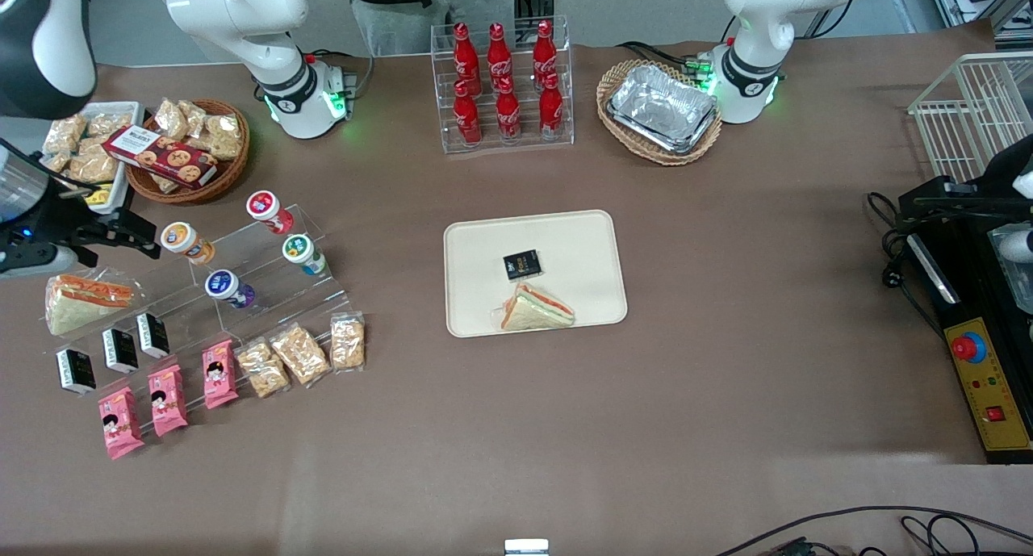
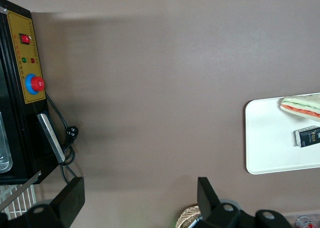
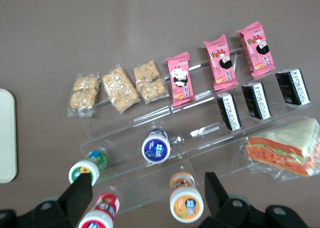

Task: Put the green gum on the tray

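Brown table (image 1: 646,395) carries the cream tray (image 1: 581,233) at centre, holding a sandwich (image 1: 537,308) and a small black packet (image 1: 522,265). Toward the working arm's end, the clear stepped rack (image 1: 266,286) holds the green gum (image 1: 303,253) upright. Tool (image 3: 145,193) hangs above the rack, fingers spread wide, gripping nothing.

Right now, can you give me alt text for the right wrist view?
The gripper hangs open above a clear tiered stand, with the green gum close to one of its jaws, beside purple, orange and red canisters. Snack packets line the lowest tier; an edge of the tray shows.
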{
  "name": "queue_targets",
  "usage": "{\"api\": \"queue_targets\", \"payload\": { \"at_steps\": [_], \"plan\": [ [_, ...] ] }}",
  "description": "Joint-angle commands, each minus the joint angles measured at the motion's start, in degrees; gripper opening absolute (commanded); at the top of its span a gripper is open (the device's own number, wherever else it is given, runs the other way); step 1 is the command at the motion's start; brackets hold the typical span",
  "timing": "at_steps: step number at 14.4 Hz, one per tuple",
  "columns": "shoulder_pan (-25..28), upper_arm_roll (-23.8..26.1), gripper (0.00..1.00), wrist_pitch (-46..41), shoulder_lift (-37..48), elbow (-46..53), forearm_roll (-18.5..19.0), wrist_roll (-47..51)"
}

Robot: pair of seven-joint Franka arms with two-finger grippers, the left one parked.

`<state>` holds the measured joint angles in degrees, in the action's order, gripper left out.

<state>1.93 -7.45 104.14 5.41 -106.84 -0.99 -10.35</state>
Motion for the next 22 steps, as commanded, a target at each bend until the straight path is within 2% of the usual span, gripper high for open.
{"api": "queue_targets", "payload": {
  "at_steps": [1, 10, 13, 17, 18, 22],
  "plan": [
    [-1.0, 0.0, 1.0, -6.3, -1.1, 5.7, 0.1, 0.1],
    [-1.4, 0.2, 1.0, -7.9, -0.8, 4.7, 0.0, 0.9],
    [-0.4, 0.8, 1.0, -7.7, -0.7, 4.7, 3.1, 0.6],
    [1.0, 0.9, 1.0, -8.7, -0.2, 4.5, 2.9, 0.8],
    [1.9, 0.9, 1.0, -8.9, 0.1, 4.1, 2.9, 1.6],
    [8.1, 1.1, 1.0, -8.2, 5.6, -3.1, 2.9, 14.7]
  ]
}}
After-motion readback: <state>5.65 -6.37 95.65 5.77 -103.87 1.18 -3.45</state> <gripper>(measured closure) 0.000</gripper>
